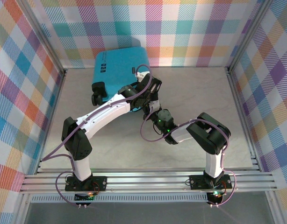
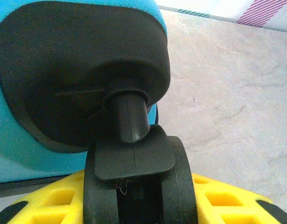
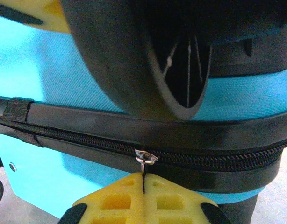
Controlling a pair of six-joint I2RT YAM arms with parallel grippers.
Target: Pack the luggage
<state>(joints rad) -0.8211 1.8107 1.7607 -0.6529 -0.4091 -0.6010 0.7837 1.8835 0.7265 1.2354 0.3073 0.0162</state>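
Note:
The turquoise luggage (image 1: 116, 70) lies closed at the back of the table, left of centre, with its wheels toward me. In the left wrist view its black caster wheel (image 2: 139, 186) sits between my yellow fingers (image 2: 227, 200), and my left gripper (image 2: 141, 196) is shut on it below the shell (image 2: 22, 154). The right wrist view shows my right gripper (image 3: 143, 186) shut on the metal zipper pull (image 3: 146, 157) of the black zipper band (image 3: 64, 130). Both grippers, left (image 1: 144, 95) and right (image 1: 148, 108), meet at the luggage's near right corner. No garments are in view.
The other wheel (image 1: 97, 93) is at the luggage's near left corner. Checkered walls (image 1: 22, 84) enclose the beige table (image 1: 195, 98) on three sides. A purple cable (image 1: 146, 128) loops between the arms. Open tabletop lies to the right and in front.

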